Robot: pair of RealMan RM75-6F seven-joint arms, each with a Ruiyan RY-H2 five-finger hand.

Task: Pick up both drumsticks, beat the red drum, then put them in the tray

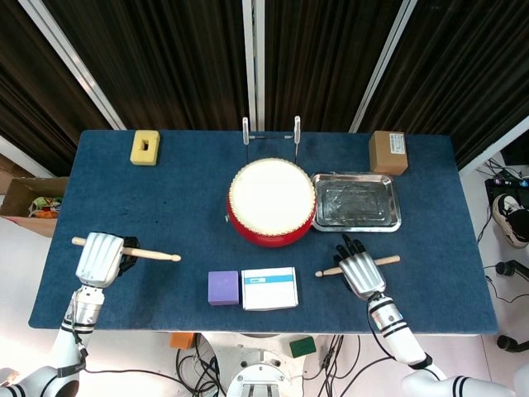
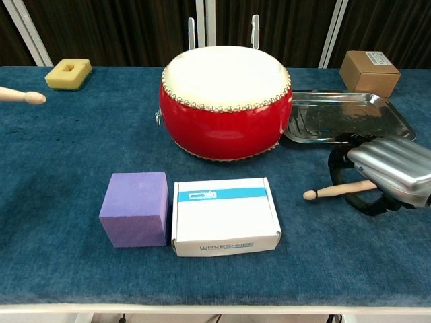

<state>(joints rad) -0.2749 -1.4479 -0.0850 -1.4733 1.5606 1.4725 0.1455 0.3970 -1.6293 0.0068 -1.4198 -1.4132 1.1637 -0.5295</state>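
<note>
The red drum (image 1: 272, 201) with its white skin stands mid-table, and the metal tray (image 1: 355, 201) lies against its right side. My left hand (image 1: 99, 259) grips one drumstick (image 1: 149, 254) at the front left, tip pointing right; that tip (image 2: 27, 96) shows at the left edge of the chest view. My right hand (image 1: 359, 271) lies over the other drumstick (image 1: 331, 270) in front of the tray, fingers curled around it. This stick (image 2: 337, 191) slants with its tip low and to the left, beside the right hand (image 2: 390, 171).
A purple cube (image 1: 223, 288) and a white carton (image 1: 269, 288) sit in front of the drum. A yellow sponge (image 1: 145, 147) lies at the back left, a cardboard box (image 1: 388, 151) at the back right. Two metal posts (image 1: 245, 130) stand behind the drum.
</note>
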